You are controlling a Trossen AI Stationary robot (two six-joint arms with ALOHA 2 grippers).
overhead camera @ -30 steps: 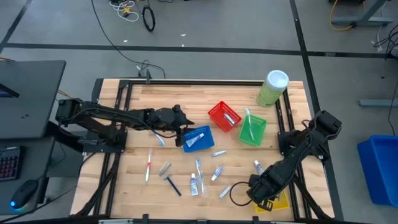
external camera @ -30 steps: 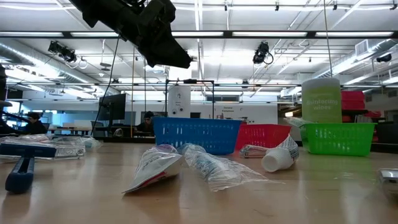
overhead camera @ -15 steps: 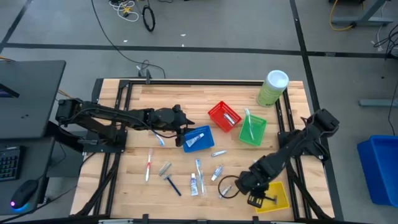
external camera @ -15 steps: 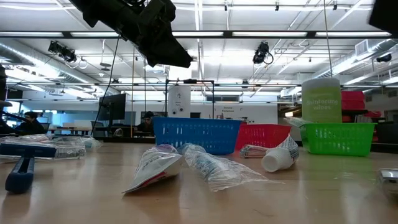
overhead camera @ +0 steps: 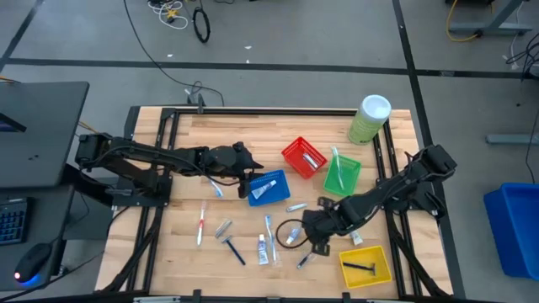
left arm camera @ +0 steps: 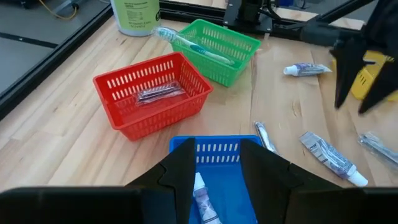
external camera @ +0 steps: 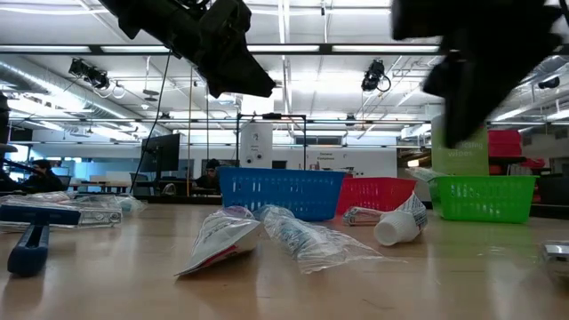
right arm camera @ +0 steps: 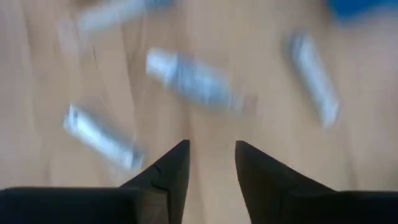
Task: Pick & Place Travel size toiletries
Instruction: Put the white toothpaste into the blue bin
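Several toiletries lie flat on the wooden table: a red-handled toothbrush (overhead camera: 202, 224), a blue razor (overhead camera: 232, 247), a pale blue toothbrush (overhead camera: 269, 225) and small tubes (overhead camera: 262, 250). My right gripper (overhead camera: 308, 229) hovers open over tubes near the table's middle; blurred tubes (right arm camera: 193, 81) show past its fingers (right arm camera: 168, 168). My left gripper (overhead camera: 255, 172) waits open above the blue basket (overhead camera: 268, 187), which holds a tube (left arm camera: 202, 196). A black razor (overhead camera: 362, 268) lies in the yellow basket (overhead camera: 381, 271).
A red basket (overhead camera: 303, 157) holds a wrapped item, and a green basket (overhead camera: 341, 175) holds a toothbrush. A pale-green cylinder with a white lid (overhead camera: 369, 118) stands at the far right corner. Both arms show at the top of the low view.
My right gripper has swept from over the yellow basket at the near right toward the table's left and somewhat farther, over the tubes near the middle. The yellow basket with the black razor in it now lies uncovered.
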